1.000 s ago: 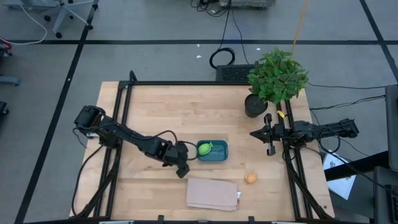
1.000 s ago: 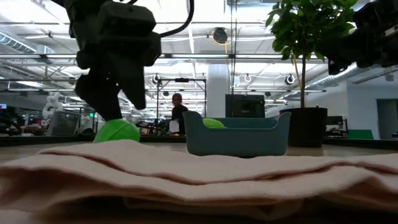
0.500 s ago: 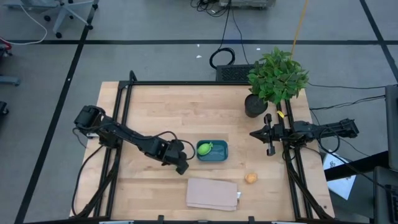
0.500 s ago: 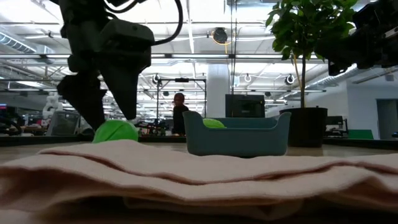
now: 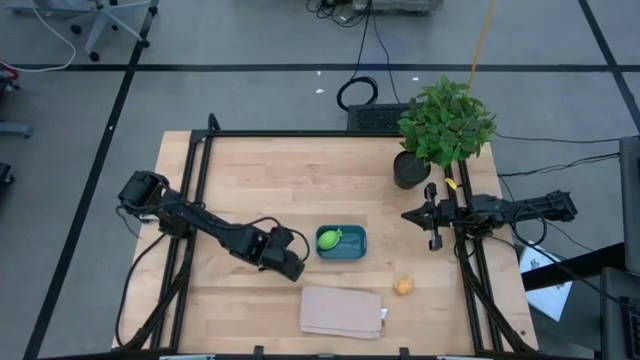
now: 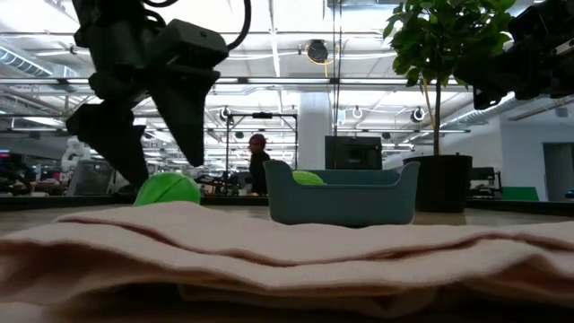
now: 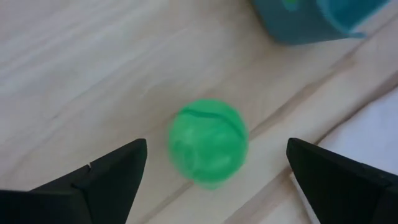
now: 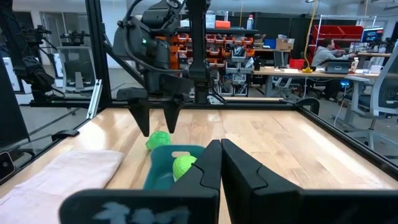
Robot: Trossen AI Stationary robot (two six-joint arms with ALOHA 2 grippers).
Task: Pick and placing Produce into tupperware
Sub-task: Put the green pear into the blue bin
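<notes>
left gripper (image 5: 291,268) hovers low over the table (image 5: 260,190), fingers spread wide, nothing between them. bright green fruit (image 7: 208,142) sits on the wood just below, in line with the gap between the fingers (image 7: 109,171) in the wrist view, untouched. low view puts the fruit (image 6: 168,189) on the surface with the dark fingers above it, on either side. teal tupperware (image 5: 352,248) just right of that gripper, pale yellow-green fruit (image 5: 328,239) inside, at its left end. beige folded cloth (image 5: 342,311) near the front edge, below the tupperware. orange fruit (image 5: 403,286) lies on the table right of the cloth, apart from the container. potted plant (image 5: 445,125) at the far right corner. right gripper (image 5: 434,221) waits at the right edge of the table, fingers pressed together, empty.
</notes>
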